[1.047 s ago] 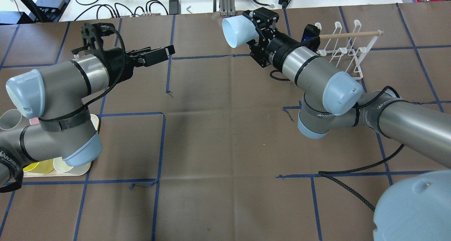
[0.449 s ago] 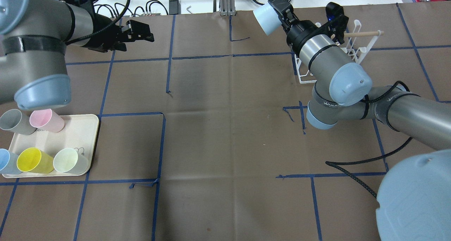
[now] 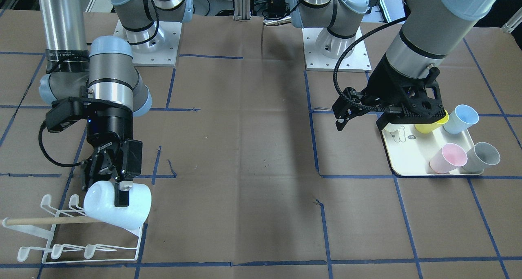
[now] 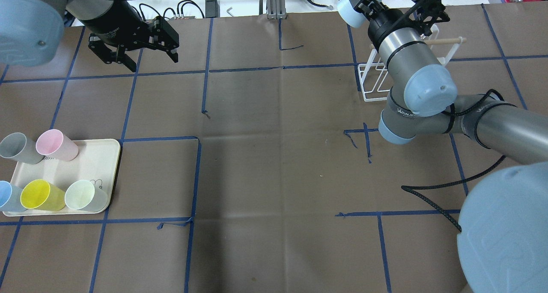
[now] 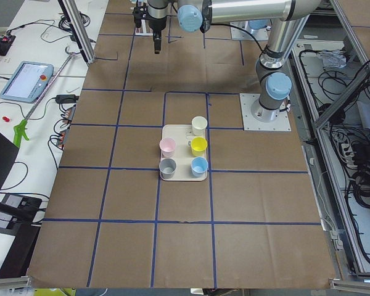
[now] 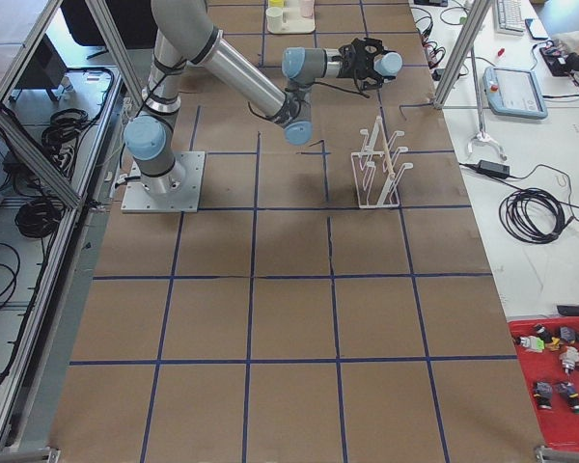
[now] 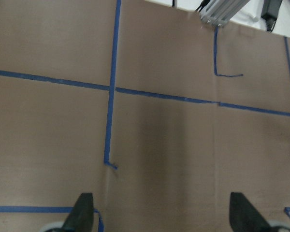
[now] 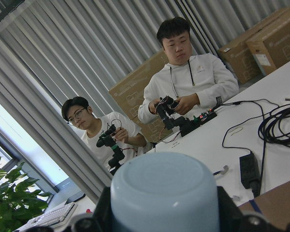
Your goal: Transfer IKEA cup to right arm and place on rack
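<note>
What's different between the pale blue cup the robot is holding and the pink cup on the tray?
Pose: the pale blue cup lies on its side, while the pink cup stands upright.
Support: the pale blue cup hangs in the right gripper above the rack, while the pink cup rests on the tray among other cups.
Both have the same plain tapered shape, without handles.

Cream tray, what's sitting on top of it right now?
Five cups on the tray: grey cup, pink cup, blue cup, yellow cup, pale cup. In the front-facing view the left gripper covers most of the pale cup.
</note>
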Motion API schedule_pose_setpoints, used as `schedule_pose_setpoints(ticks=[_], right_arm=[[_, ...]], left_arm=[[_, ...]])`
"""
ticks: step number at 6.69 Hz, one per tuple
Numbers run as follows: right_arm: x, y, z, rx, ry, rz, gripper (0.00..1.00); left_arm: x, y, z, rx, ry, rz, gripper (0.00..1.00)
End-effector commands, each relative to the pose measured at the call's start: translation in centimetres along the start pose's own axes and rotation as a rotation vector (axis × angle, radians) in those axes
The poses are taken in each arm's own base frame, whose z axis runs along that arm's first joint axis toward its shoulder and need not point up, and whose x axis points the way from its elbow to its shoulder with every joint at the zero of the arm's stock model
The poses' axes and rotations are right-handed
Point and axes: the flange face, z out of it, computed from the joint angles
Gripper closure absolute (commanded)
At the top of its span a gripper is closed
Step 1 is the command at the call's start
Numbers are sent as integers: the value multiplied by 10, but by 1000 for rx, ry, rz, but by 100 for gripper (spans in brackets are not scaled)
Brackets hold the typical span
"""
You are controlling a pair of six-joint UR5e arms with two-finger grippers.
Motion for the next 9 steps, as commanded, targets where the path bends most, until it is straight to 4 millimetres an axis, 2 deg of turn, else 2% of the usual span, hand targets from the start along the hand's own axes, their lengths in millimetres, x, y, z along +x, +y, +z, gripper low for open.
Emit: schedule_pose_setpoints(ticks=[1,2,4,5,6,8,9], right_arm=[[45,-28,16,53,83,-287,73],[60,-22,28,35,101,-398,73],[68,-11,35,9,113,-471,73],[73,-4,36,-4,125,-479,73],[86,11,44,-34,140,-489,73],[99,28,54,-47,144,-485,73],[104,36,56,-58,146,-483,73]], left_arm=[[0,14,-6,-79,-66,5,1],[0,20,-5,-82,-66,-1,0],[-2,44,-12,-75,-67,15,0],[-10,59,-6,-86,-67,48,0],[-29,77,-1,-93,-64,46,0],[-114,101,3,-110,-87,56,0],[-157,116,15,-144,-85,73,1]])
